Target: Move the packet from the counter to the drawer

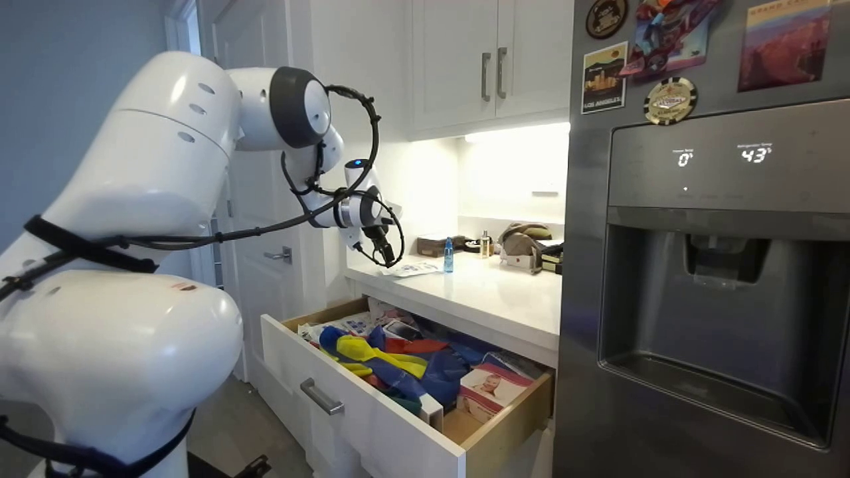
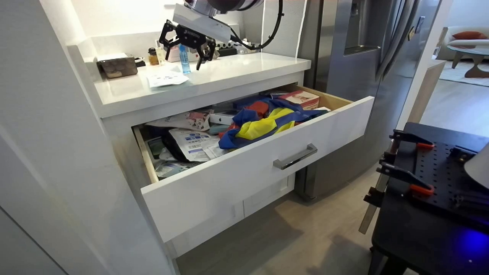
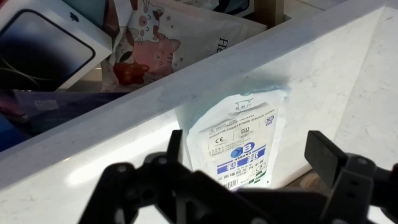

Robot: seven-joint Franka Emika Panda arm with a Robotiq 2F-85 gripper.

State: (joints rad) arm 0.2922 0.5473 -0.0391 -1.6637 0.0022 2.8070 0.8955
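Observation:
The white packet with blue print (image 3: 239,124) lies flat on the white counter (image 3: 335,59), near its front edge. It also shows in both exterior views (image 1: 413,269) (image 2: 167,78). The drawer (image 2: 244,183) is pulled out below the counter and full of things; its front also shows in an exterior view (image 1: 372,411). My gripper (image 2: 183,64) is open and empty, above the counter near the packet. In the wrist view the fingers (image 3: 244,137) stand apart on either side of the packet, and the gripper body hides its lower end.
A blue spray bottle (image 2: 184,60) stands upright on the counter beside the packet. A brown pouch (image 2: 118,67) and other items stand farther back. The drawer holds blue-yellow cloth (image 1: 385,355), a phone box (image 3: 46,46) and a pink-white box (image 1: 491,388). A steel fridge (image 1: 704,431) borders the counter.

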